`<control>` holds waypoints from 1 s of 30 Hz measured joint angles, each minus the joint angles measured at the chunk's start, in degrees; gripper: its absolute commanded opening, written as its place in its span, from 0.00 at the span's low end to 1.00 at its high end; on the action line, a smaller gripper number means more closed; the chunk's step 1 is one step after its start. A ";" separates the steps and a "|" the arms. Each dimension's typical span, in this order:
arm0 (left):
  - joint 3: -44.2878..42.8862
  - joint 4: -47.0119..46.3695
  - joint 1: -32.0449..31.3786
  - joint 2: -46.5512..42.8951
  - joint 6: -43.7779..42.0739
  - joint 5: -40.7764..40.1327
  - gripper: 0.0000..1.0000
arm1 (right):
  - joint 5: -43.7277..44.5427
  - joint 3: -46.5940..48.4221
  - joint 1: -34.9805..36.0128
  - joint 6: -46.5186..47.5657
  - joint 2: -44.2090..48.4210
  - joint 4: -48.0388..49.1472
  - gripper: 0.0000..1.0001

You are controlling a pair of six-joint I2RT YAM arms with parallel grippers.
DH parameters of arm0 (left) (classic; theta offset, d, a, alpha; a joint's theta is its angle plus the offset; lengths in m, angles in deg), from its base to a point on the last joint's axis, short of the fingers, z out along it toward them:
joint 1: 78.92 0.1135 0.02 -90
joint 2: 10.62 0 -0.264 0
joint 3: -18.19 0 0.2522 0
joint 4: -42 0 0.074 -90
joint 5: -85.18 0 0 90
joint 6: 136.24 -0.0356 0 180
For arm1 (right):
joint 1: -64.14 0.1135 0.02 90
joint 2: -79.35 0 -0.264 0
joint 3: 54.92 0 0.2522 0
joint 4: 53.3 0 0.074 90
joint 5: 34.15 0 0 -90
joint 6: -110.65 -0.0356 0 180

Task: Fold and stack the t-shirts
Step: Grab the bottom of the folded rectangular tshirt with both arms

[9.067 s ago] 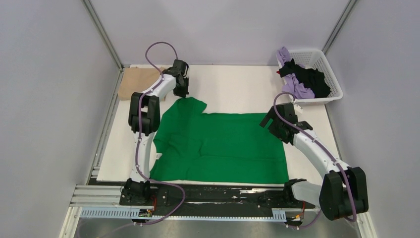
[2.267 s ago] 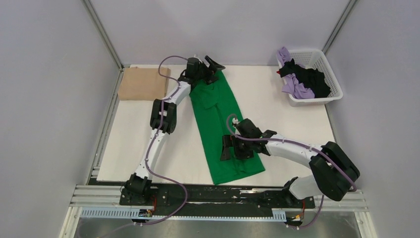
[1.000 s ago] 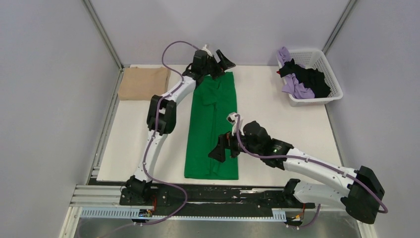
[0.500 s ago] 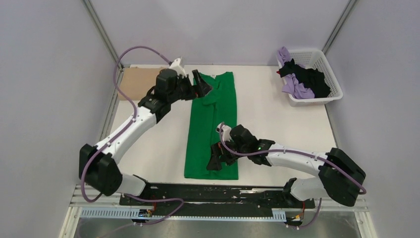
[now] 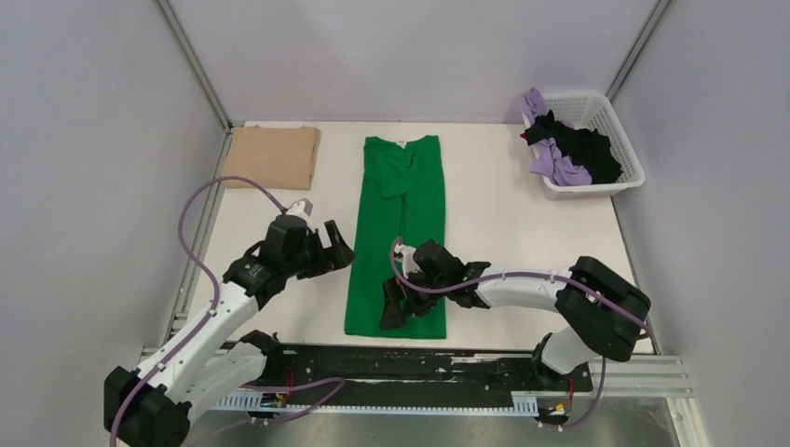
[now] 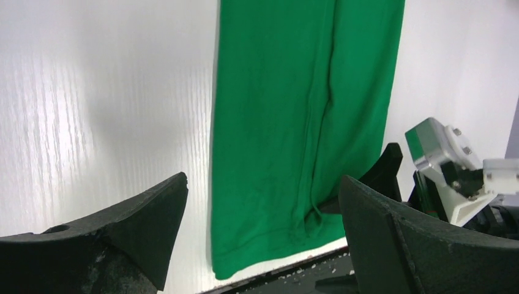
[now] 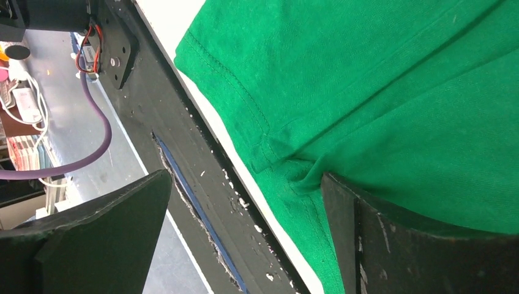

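On the table (image 5: 522, 223), only overhead shows the tan tee (image 5: 272, 156)

Long tee (image 5: 401, 233) ctr of table (image 5: 522, 196); folded tee (image 5: 272, 155) far-L corner; basket (image 5: 622, 149) w/ tees (image 5: 573, 154) far-R.

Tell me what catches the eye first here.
The bright green t-shirt stands out most, folded into a long strip down the middle of the white table. Both grippers are open by its near end: the right gripper over it, the left gripper just left of it. A folded tan t-shirt lies far left, a white basket of clothes far right.
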 measured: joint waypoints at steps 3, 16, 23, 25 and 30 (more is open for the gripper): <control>1.81 2.10 0.00 -3.37 1.11 1.51 1.00 | 1.57 0.37 0.13 -0.07 1.22 -1.79 1.00; 11.04 8.22 -7.69 -1.29 6.71 12.26 0.85 | 18.60 -1.73 -0.70 -5.09 27.89 -19.37 0.91; 12.66 7.87 -11.89 3.43 9.18 12.61 0.66 | 17.14 -5.90 -1.27 -9.01 24.76 -26.86 0.69; 12.98 6.69 -11.96 4.68 9.44 12.63 0.57 | 16.31 -5.92 -1.27 -9.33 22.71 -27.41 0.64; 13.60 3.37 -12.24 7.65 10.12 12.94 0.45 | 15.17 -5.92 -1.27 -9.57 17.53 -27.61 0.54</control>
